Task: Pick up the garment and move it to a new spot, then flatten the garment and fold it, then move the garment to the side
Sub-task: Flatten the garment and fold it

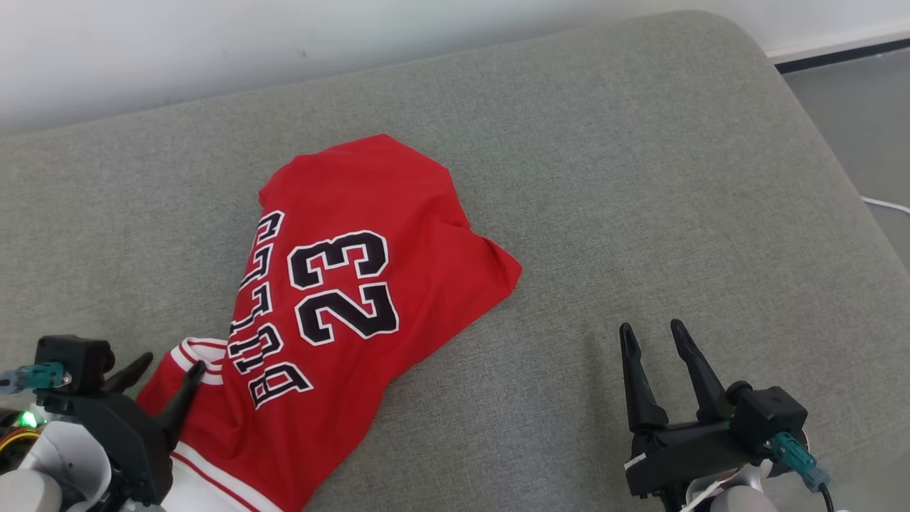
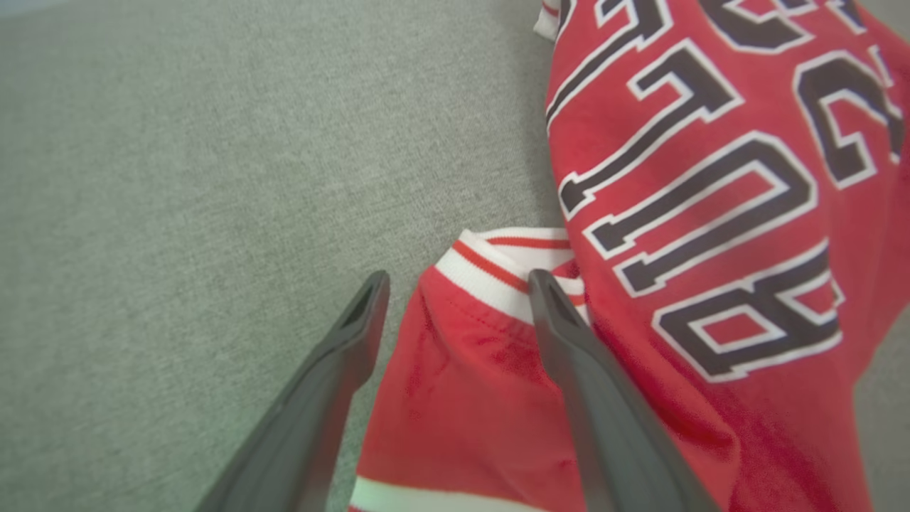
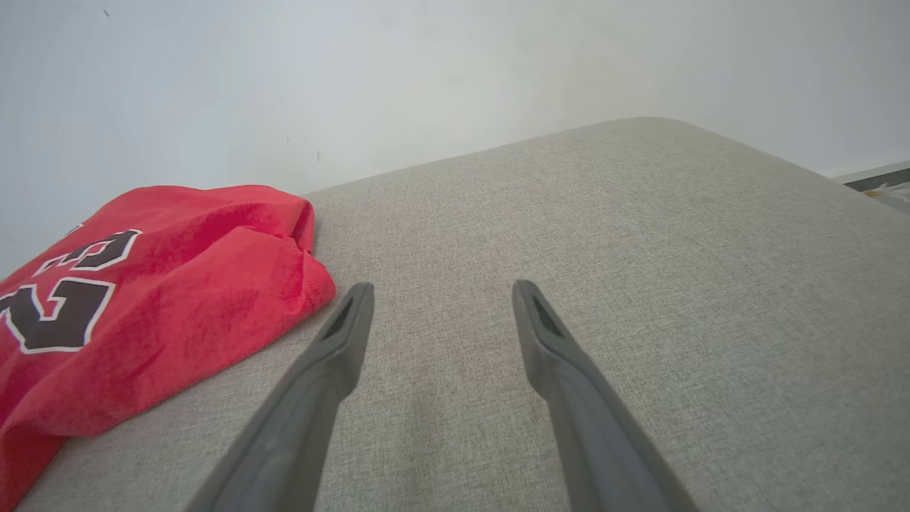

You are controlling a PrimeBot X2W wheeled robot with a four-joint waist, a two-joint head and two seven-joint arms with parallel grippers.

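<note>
Now, garment: your crumpled red basketball jersey (image 1: 398, 213) with a black "23" lies on the grey woven fabric cushion (image 1: 640, 178), at your left front.
Left gripper (image 1: 170, 365): fingers spread, straddling the jersey's white-striped trim (image 2: 498, 267), gripping nothing.
Right gripper (image 1: 652, 328): released, over bare cushion, well apart from the jersey.

Bright, even light; wrist views softly blurred.

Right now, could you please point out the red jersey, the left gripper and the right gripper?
red jersey (image 1: 426, 213): head view, plain cloth beside the number.
left gripper (image 2: 458, 281): left wrist view, midway between fingertips.
right gripper (image 1: 650, 327): head view, midway between fingertips.
</note>
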